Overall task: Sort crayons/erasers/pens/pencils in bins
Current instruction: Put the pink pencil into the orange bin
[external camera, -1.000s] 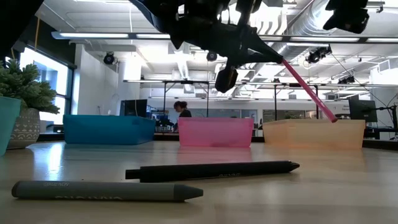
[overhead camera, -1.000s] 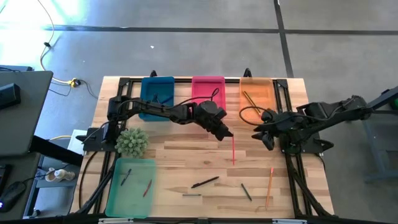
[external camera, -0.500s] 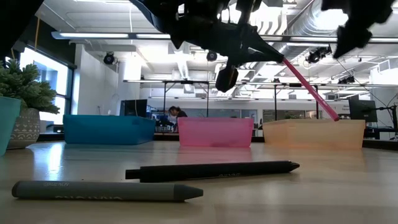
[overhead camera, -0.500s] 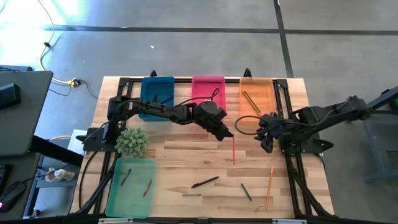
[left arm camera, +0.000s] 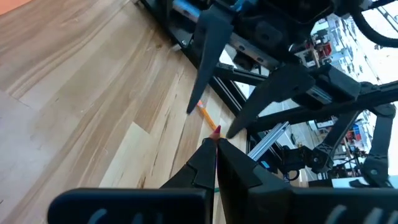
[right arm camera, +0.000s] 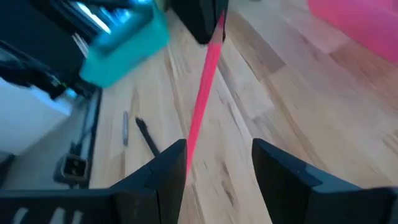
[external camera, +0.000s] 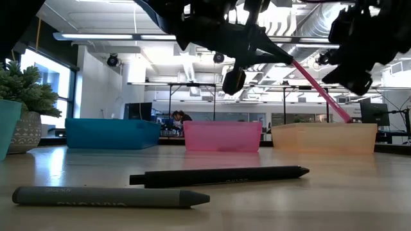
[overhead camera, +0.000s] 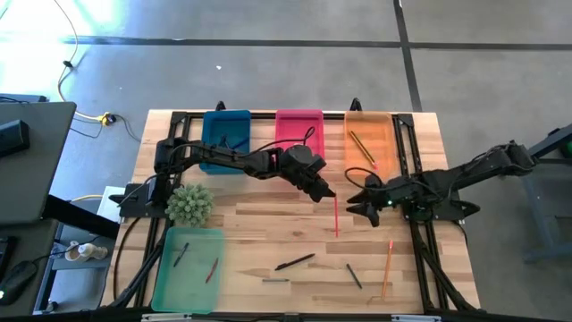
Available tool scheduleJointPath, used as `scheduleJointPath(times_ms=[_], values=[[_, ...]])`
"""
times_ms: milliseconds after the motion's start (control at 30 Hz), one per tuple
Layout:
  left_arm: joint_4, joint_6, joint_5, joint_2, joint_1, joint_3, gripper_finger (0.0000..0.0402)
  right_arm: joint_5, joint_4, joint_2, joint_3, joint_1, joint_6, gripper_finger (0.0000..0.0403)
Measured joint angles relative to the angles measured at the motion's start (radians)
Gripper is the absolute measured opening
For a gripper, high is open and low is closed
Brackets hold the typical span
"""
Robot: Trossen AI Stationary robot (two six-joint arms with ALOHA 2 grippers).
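Note:
My left gripper [overhead camera: 323, 191] is shut on a long thin pink-red stick [overhead camera: 336, 216] above the middle of the table; in the low view the stick [external camera: 321, 93] slants down from it. My right gripper [overhead camera: 357, 202] stands open just to the right of the stick, pointing at it. In the right wrist view the stick [right arm camera: 202, 99] shows ahead of the open fingers [right arm camera: 168, 168]. On the table lie a black pen [overhead camera: 295, 262], a grey crayon [overhead camera: 275, 280], a dark stick [overhead camera: 354, 275] and an orange pencil [overhead camera: 387, 266]. The blue bin [overhead camera: 225, 134], pink bin [overhead camera: 299, 127] and orange bin [overhead camera: 368, 134] stand along the far edge. My left gripper pinches the stick's upper end [left arm camera: 214, 131] between its two shut fingers. The fingers slant down from the table's far left. The stick hangs tilted below them, its free end [external camera: 349, 120] toward the near edge and clear of the table.
A green bin [overhead camera: 188, 268] with two short sticks sits at the near left, and a potted plant [overhead camera: 189, 204] stands behind it. The orange bin holds pencils. The arms' black frame [overhead camera: 420, 259] runs along the table's sides.
My right gripper has come down and moved toward the table's left, nearer the hanging stick, and has tipped toward level; its fingers stay open. My left gripper and the stick have kept still.

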Motion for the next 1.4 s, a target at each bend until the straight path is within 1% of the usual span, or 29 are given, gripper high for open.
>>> scheduleJointPath(times_ms=[100,167,300,400,667,767,967,1400], values=[[0.0,0.0,0.0,0.0,0.0,0.0,0.0,0.007,0.161,0.019,-0.049,-0.017,-0.008,0.0173],[0.0,0.0,0.0,0.0,0.0,0.0,0.0,0.022,0.216,0.036,-0.069,-0.029,-0.013,0.0173],[0.0,0.0,0.0,0.0,0.0,0.0,0.0,0.027,0.228,0.068,-0.078,-0.057,0.013,0.0173],[0.0,0.0,0.001,0.0,0.0,0.0,0.0,0.001,0.233,0.083,-0.078,-0.07,0.018,0.0175],[0.0,0.0,0.003,0.0,0.0,0.0,0.0,-0.052,0.245,0.092,-0.078,-0.07,0.006,0.0192],[0.0,0.0,0.003,0.0,0.0,0.0,0.0,-0.054,0.259,0.093,-0.078,-0.07,-0.008,0.0197],[0.0,0.0,0.003,0.0,0.0,0.0,0.0,-0.073,0.32,0.13,-0.078,-0.07,-0.018,0.0197],[0.0,0.002,0.003,0.0,0.0,0.0,0.0,-0.077,0.515,0.287,-0.078,-0.07,-0.034,0.0197]])
